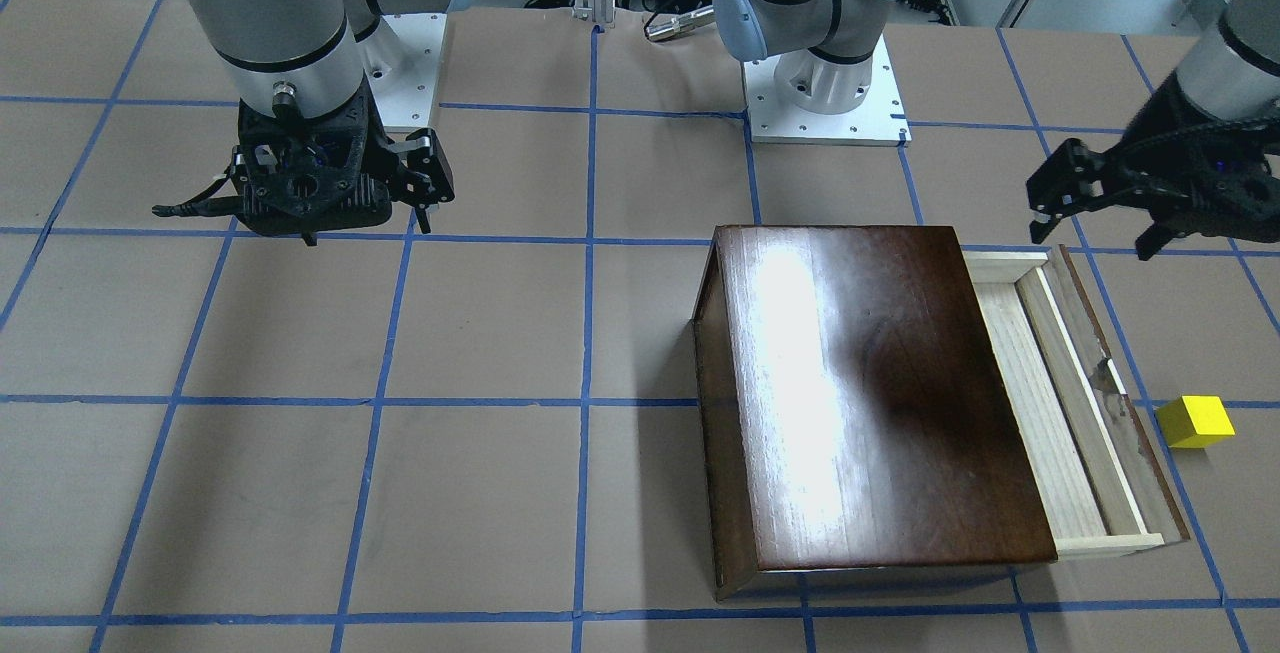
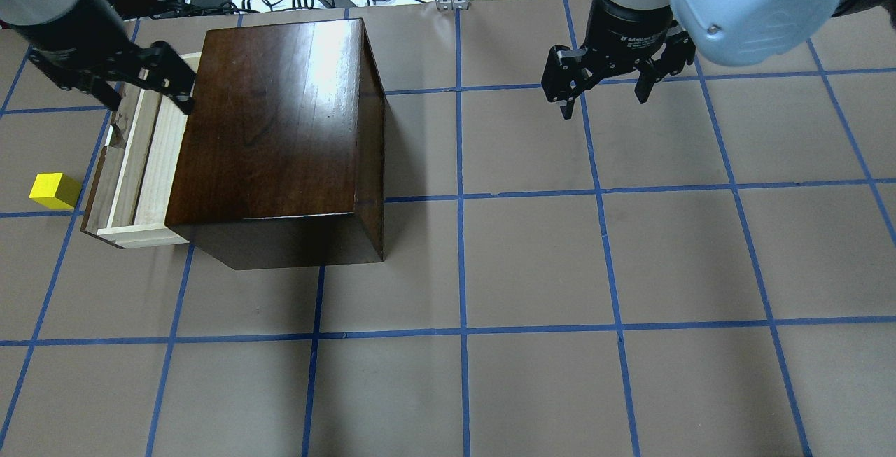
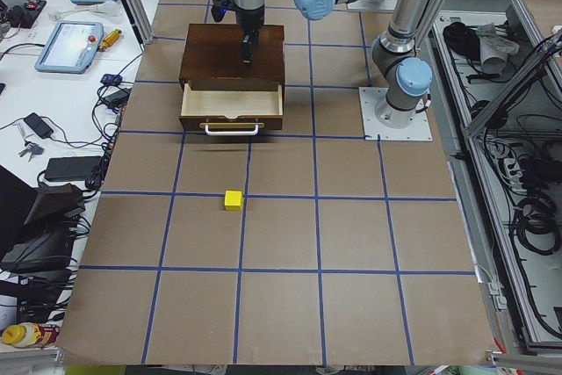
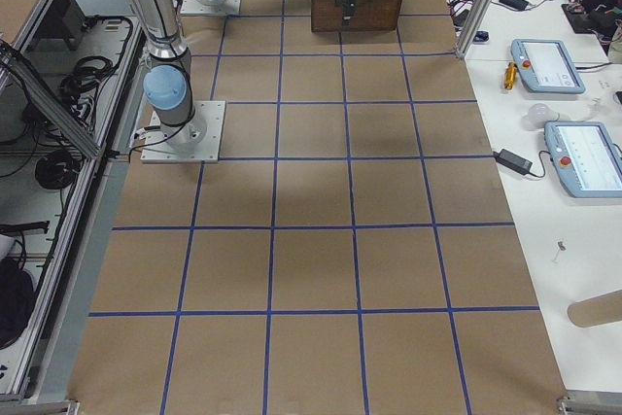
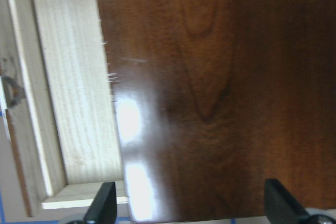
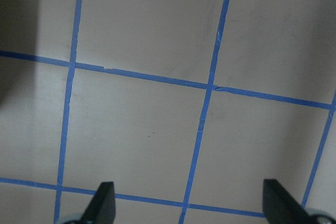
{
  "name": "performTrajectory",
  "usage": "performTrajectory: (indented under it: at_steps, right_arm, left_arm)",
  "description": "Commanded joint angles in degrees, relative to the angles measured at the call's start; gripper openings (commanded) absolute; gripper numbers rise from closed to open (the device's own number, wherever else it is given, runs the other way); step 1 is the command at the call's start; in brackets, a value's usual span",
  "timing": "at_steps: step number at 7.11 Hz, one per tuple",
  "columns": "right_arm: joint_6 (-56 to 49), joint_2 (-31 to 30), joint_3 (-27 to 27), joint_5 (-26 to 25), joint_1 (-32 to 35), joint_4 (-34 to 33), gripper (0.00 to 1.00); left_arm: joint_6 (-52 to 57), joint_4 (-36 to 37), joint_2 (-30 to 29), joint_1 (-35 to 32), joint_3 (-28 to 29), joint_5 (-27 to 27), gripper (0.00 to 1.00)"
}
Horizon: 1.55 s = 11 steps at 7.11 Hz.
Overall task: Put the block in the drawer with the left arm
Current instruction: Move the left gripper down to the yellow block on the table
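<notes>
While the block (image 1: 1195,421) lies on the table (image 2: 532,261), it is outside the drawer (image 1: 1040,403), in front of the dark front panel with a clear strip of brown paper between them. The drawer is pulled partway out of the dark wooden box (image 1: 870,383), showing its pale floor with nothing in it. A light handle (image 3: 233,128) shows on its front in the exterior left view.

The left gripper (image 2: 147,101) hangs above the line where the drawer meets the box, its jaws spread wide and holding nothing. Its wrist camera looks down on the glossy box top and the pale drawer floor, with one fingertip (image 5: 102,203) near a drawer corner. Which end of the drawer it is nearer cannot be judged surely, since the two exterior views disagree.

The right gripper (image 2: 604,101) hovers over bare taped table, well apart from the box, its jaws likewise parted and empty.
</notes>
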Motion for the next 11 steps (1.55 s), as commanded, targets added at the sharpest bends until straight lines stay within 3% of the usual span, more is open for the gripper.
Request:
performTrajectory:
  at_steps: [1, 3, 7, 11]
  right_arm:
    - [0.1, 0.0, 0.0, 0.1, 0.0, 0.0, 1.00]
    - [0.1, 0.0, 0.0, 0.0, 0.0, 0.0, 1.00]
    - [0.0, 0.0, 0.0, 0.0, 0.0, 0.0, 1.00]
    - [0.0, 0.0, 0.0, 0.0, 0.0, 0.0, 1.00]
  left_arm:
    - [19.4, 0.2, -2.9, 6.9, 0.7, 0.1, 1.00]
    - [38.8, 1.9, -7.0, 13.5, 0.8, 0.3, 1.00]
    - [77.2, 16.8, -17.4, 18.2, 0.0, 3.6, 1.00]
    - [93.6, 29.5, -27.1, 20.3, -0.2, 3.0, 1.00]
